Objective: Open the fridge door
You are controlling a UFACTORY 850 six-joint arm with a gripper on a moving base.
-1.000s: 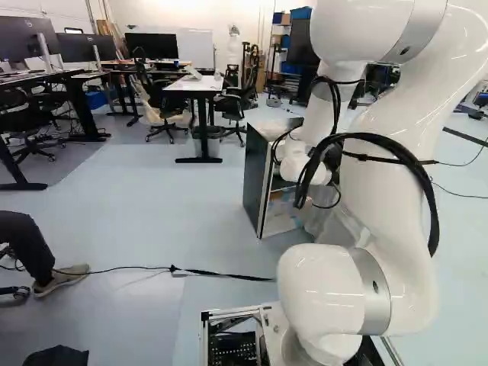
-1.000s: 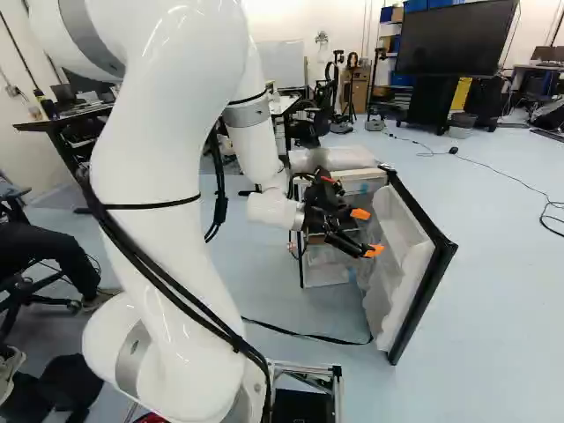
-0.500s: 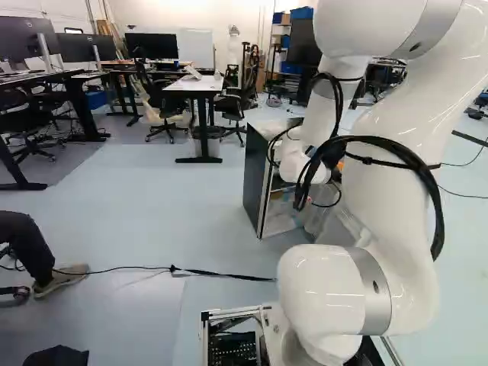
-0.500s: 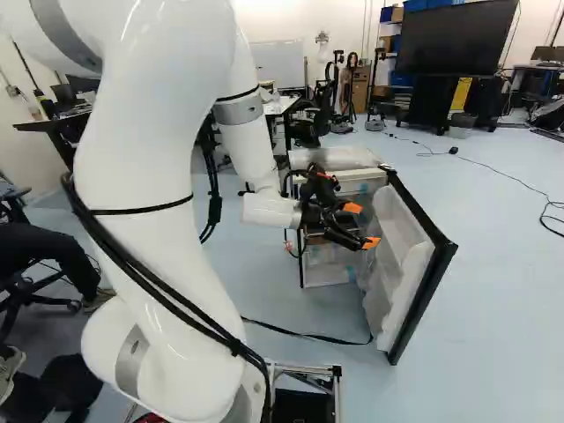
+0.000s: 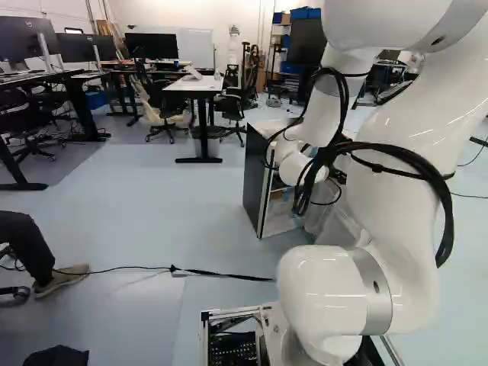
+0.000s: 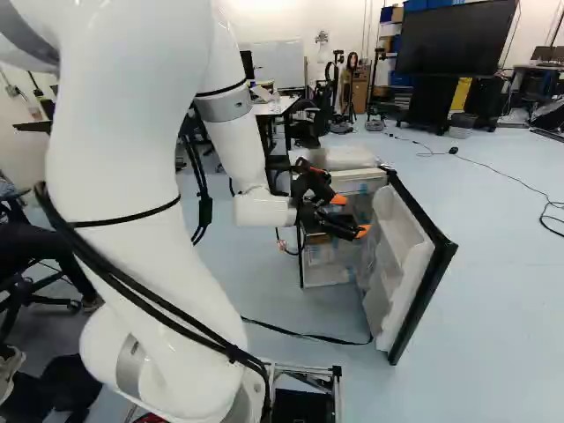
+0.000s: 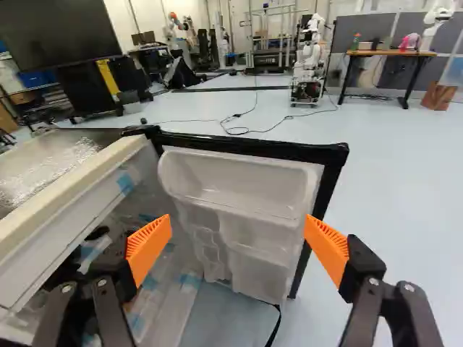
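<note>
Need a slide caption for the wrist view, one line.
Open gripper, orange pads apart, facing the white-lined inside of the fridge door, which stands open.

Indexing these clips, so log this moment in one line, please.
fridge door: wide open | claw: open, nothing gripped, facing the door's inner side | task: looks done
</note>
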